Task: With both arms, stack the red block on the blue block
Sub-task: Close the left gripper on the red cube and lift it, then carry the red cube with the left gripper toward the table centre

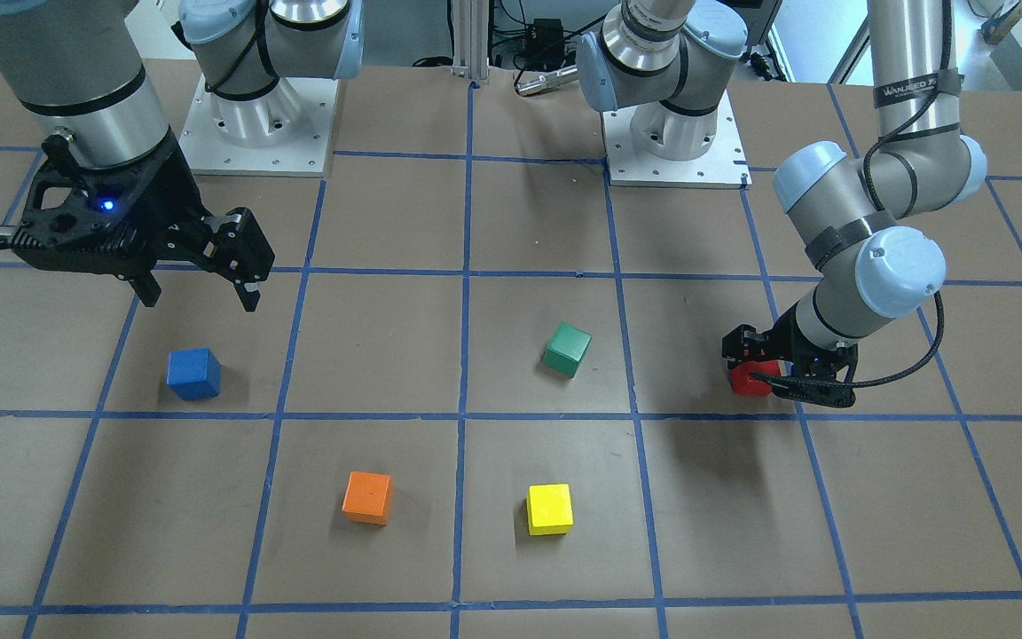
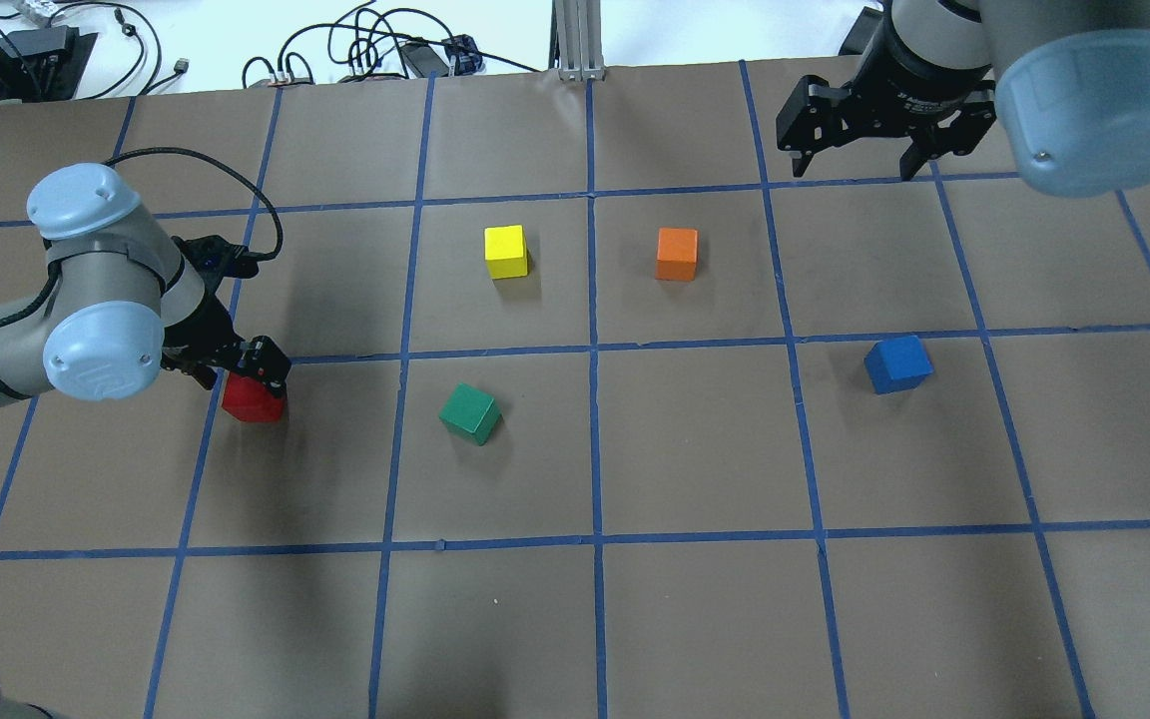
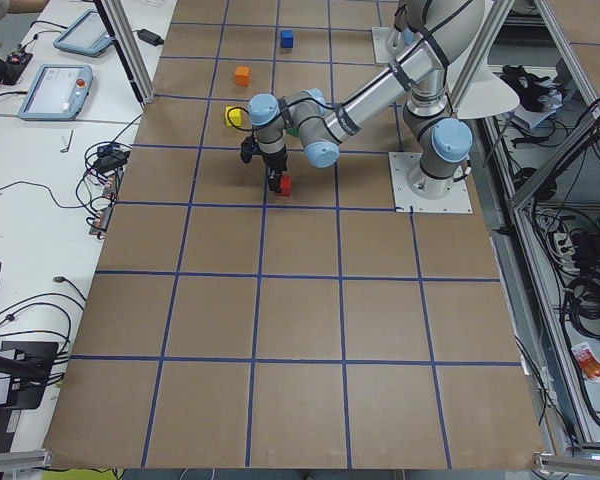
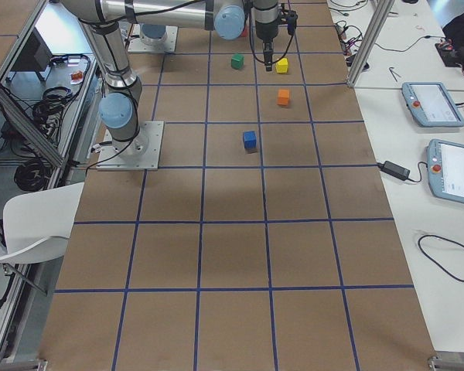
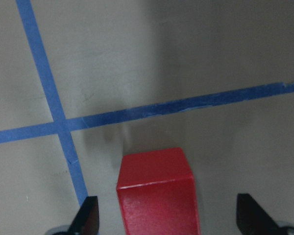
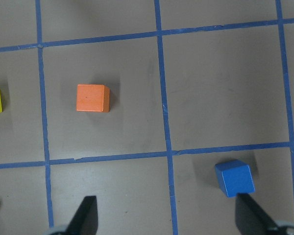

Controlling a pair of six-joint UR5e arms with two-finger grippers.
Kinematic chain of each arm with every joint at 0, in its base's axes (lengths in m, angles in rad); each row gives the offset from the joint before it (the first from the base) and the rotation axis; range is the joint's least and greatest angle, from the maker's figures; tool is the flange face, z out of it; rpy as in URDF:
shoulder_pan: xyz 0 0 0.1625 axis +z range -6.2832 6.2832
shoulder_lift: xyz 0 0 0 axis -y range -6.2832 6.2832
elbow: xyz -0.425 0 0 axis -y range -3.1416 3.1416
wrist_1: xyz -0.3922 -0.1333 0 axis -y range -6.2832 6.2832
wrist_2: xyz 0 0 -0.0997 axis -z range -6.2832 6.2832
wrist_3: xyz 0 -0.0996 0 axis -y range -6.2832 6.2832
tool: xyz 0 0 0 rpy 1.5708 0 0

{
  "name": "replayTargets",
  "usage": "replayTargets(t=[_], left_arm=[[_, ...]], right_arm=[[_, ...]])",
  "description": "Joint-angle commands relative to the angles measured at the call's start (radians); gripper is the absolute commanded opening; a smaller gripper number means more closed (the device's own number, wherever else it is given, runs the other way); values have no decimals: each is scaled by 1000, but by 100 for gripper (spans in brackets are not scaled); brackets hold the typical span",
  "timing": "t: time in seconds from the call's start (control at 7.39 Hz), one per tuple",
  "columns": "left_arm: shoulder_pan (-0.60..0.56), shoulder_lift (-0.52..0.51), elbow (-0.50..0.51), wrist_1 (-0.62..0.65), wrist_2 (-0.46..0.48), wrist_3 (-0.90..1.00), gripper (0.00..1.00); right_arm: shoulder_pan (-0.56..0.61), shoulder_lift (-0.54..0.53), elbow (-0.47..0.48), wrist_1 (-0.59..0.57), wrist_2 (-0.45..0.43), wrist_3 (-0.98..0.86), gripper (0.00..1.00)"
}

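Observation:
The red block [image 2: 254,399] sits on the table at the left, seen close up in the left wrist view [image 5: 157,191]. My left gripper [image 2: 236,371] is down around it, open, with a gap between the block and each finger [image 5: 88,218]. The blue block [image 2: 897,363] sits alone on the right side and shows in the right wrist view [image 6: 234,177]. My right gripper [image 2: 853,160] hangs open and empty, high above the table beyond the blue block, also in the front view [image 1: 200,297].
A green cube [image 2: 469,413], a yellow cube [image 2: 506,251] and an orange cube [image 2: 677,254] lie between the two task blocks, near the table's middle. Blue tape lines grid the brown table [image 2: 695,599]. Both arm bases stand at the robot's side.

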Motion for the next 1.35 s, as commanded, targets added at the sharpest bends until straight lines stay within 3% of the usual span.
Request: replayTargets(t=[0.0, 0.14, 0.27, 0.41, 0.68, 0.95, 1.22], left_arm=[[8, -12, -7, 39, -4, 24, 33], [3, -10, -7, 41, -11, -28, 4], [-6, 2, -2, 39, -9, -42, 0], [-43, 38, 33, 9, -9, -85, 0], [-246, 65, 161, -134, -27, -295, 0], [-479, 33, 223, -145, -37, -590, 0], [-596, -9, 266, -139, -146, -768, 0]], right_arm=[[-1, 3, 46, -17, -12, -8, 100], [-9, -11, 49, -31, -18, -6, 100], [-6, -42, 51, -24, -1, -3, 100], [-6, -51, 55, -1, -3, -3, 100], [-6, -60, 55, 65, 0, 1, 100], [-3, -63, 57, 73, 2, 8, 100], [-9, -94, 58, 97, -1, 17, 100]])
